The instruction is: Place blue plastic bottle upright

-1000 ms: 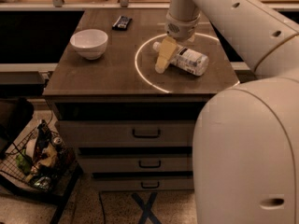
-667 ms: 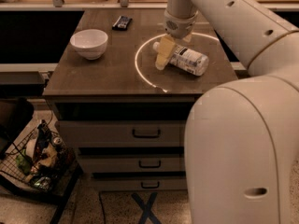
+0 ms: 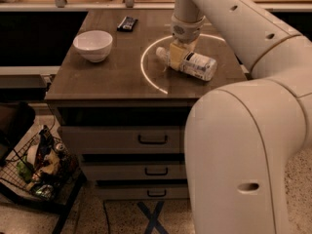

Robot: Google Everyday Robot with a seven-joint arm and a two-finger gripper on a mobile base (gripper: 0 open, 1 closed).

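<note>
The blue plastic bottle (image 3: 197, 65) lies on its side on the brown table (image 3: 112, 77), inside a white ring of light. Its white cap points left and its white-and-blue label faces up. My gripper (image 3: 174, 57) hangs from the white arm and sits right down on the bottle's neck end, just right of the cap. The gripper hides part of the neck.
A white bowl (image 3: 93, 45) stands at the table's left. A small dark object (image 3: 127, 23) lies near the back edge. The arm's large white body (image 3: 243, 155) fills the right foreground. A wire basket of clutter (image 3: 41, 167) sits on the floor at the left, beside the drawers (image 3: 151, 140).
The gripper stays at the bottle's neck end, and the cap now shows to its left. The arm's white bulk in the foreground has shifted slightly left. The bottle has moved slightly.
</note>
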